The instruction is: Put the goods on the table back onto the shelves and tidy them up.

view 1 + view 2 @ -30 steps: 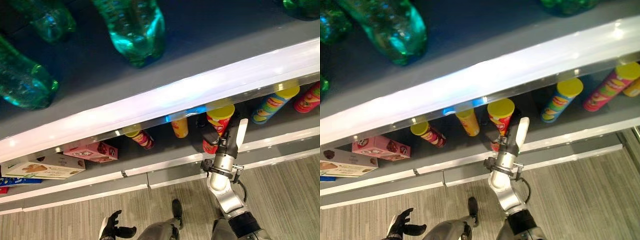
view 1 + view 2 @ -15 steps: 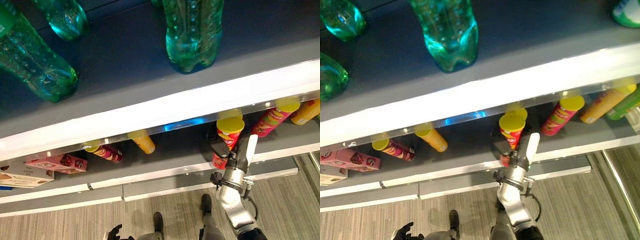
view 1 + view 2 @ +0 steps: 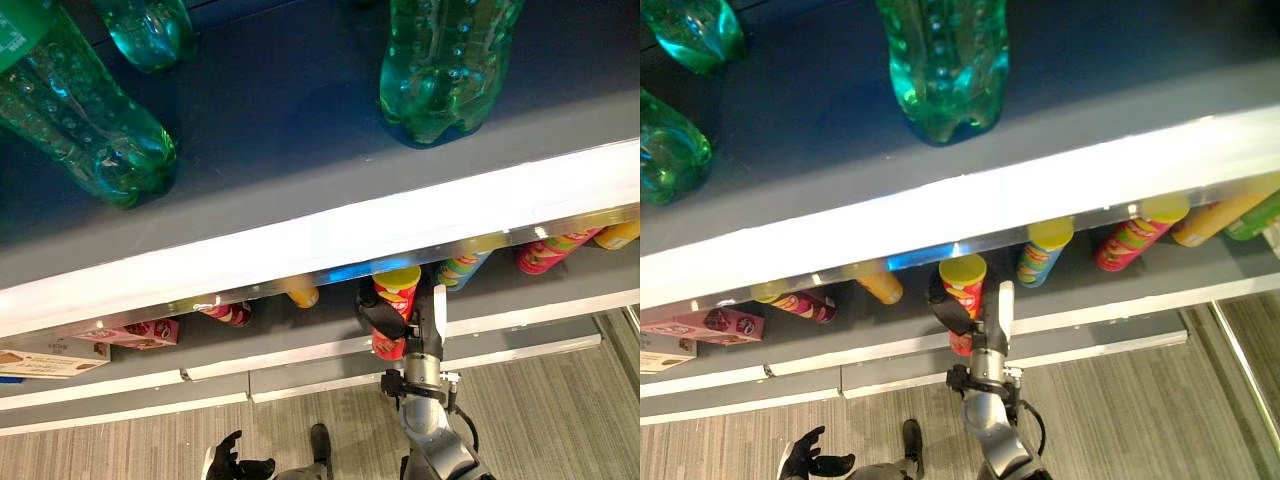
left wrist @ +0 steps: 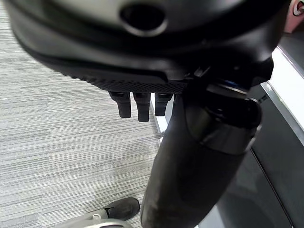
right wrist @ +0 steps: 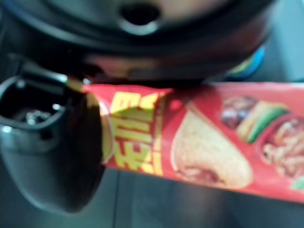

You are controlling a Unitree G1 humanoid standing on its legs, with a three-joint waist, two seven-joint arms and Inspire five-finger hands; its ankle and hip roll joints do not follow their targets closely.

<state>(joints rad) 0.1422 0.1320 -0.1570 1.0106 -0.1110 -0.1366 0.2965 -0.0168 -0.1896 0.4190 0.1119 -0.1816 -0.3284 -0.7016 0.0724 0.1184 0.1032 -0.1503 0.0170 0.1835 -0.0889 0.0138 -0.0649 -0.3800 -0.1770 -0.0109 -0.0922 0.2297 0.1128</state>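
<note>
On the lower shelf (image 3: 300,335), left eye view: the right hand (image 3: 388,318) has its dark fingers curled round a red chip can (image 3: 393,310) with a yellow lid, which is held upright in the air with its base over the shelf's front edge. Just past the fingers on one side is a blue-patterned can (image 3: 462,270), and farther that way a pink can (image 3: 550,252) leans under the white shelf edge. On the other side of the fingers are an orange can (image 3: 302,293) and a tilted dark red can (image 3: 230,313), then a pink box (image 3: 135,332) and a flat biscuit box (image 3: 50,362). Green bottles (image 3: 440,60) stand on the upper shelf (image 3: 280,130). The left hand (image 3: 228,462) hangs low over the striped floor (image 3: 560,400), well apart from the shelves, fingers loosely spread, holding nothing. Right eye view: same layout; the held can (image 3: 962,300) sits between the orange can (image 3: 883,287) and the blue-patterned can (image 3: 1042,255), touching neither. Left wrist view: the left hand's fingers (image 4: 137,105) point down, relaxed, over the floor. Right wrist view: the can's red printed wall (image 5: 213,147) lies across the palm, the thumb (image 5: 52,147) wrapped round it near one end.
</note>
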